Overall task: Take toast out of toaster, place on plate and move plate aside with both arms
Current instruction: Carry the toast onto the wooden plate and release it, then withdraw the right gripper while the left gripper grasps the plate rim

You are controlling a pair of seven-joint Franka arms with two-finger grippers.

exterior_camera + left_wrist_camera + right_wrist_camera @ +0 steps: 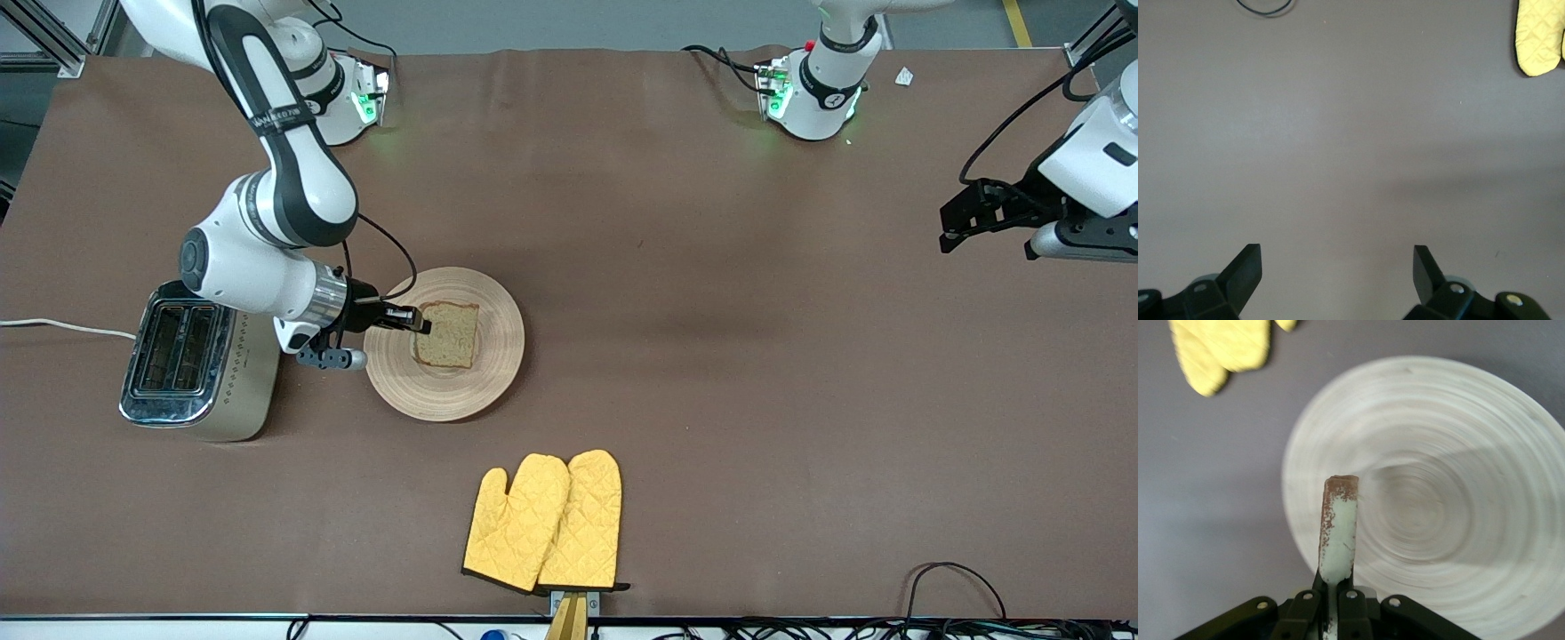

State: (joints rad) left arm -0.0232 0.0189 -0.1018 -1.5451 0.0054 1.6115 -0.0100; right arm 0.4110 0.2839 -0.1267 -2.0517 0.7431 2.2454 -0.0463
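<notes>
While clamped at one crust edge, the toast hangs over the plate.
Toast (447, 334): squarish, light brown and speckled, darker crust; held over the middle of the plate; in the right wrist view (1338, 533) it shows edge-on, sticking straight out from between the fingers.
Right gripper (418, 320): fingers pressed together on the toast's edge, at the side toward the toaster; it hovers over the plate's rim.
Plate (498, 356): round pale wood with ring grooves, flat on the table just beside the toaster.
Toaster (191, 360): silver, two slots facing up, toward the right arm's end of the table, a white cord running off from it.
Oven mitts (544, 523): two yellow quilted mitts lying side by side, overlapping, nearer to the front camera than the plate.
Left gripper (965, 218): fingers (1245, 270) spread wide apart with nothing between them; it waits over bare table at the left arm's end, well apart from the plate.
Table (756, 400): covered in brown cloth.
</notes>
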